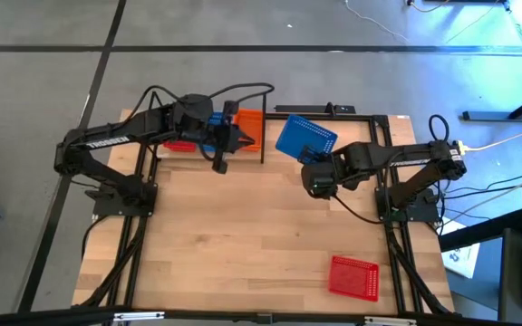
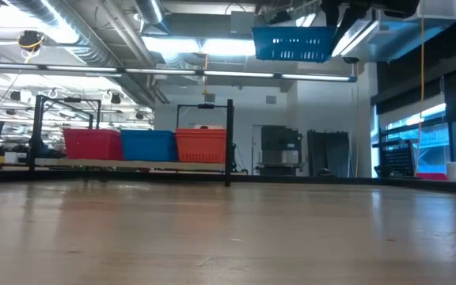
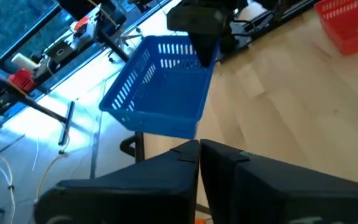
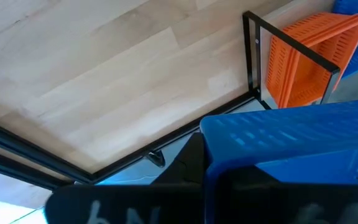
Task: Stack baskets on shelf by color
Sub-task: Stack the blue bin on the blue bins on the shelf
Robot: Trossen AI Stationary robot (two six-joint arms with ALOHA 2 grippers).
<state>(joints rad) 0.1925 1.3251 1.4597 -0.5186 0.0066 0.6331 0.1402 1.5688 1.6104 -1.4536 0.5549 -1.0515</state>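
Observation:
My right gripper is shut on a blue basket and holds it high above the table's far right part; the low view shows this blue basket well up in the air. The shelf stands at the far edge with red baskets, blue baskets and orange baskets side by side on its board. Another red basket rests on its bottom on the table near the right front. My left gripper hovers shut just in front of the shelf. My right gripper holds the blue basket by the rim of one side wall, coming from above. The basket is lifted clear, opening upward and slightly tilted. Whether one finger is inside the wall cannot be seen.
A black upright post stands at the shelf's right end, beside the orange baskets. Black frame rods run along the table's far edge. The wooden tabletop lies bare but for the one red basket between the arms and the near edge.

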